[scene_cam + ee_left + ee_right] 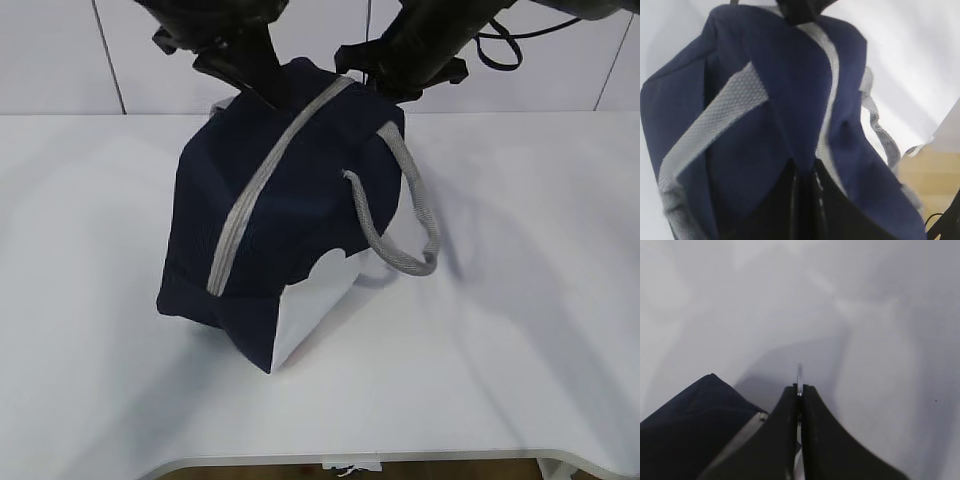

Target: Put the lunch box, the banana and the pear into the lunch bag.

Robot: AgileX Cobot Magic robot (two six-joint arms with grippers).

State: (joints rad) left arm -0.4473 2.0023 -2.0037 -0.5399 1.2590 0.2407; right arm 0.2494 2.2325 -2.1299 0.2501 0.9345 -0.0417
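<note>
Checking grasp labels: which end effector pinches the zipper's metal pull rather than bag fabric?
The right end effector: a thin metal pull shows edge-on between its closed fingers. The left end effector instead clamps navy fabric of the lunch bag.

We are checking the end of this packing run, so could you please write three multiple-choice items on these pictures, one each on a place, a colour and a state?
1. Where does the lunch bag stand?
A. On the white table
B. On a chair
C. On the floor

2. What colour is the zipper band along the bag's top?
A. Red
B. Grey
C. Yellow

3. How is the zipper in the exterior view?
A. Wide open
C. Torn off
B. Closed along the length that shows

Answers: 1 A, the bag rests on the white tabletop; 2 B, a grey strip crosses the navy fabric; 3 B, no gap shows along it and nothing of the inside is seen.
</note>
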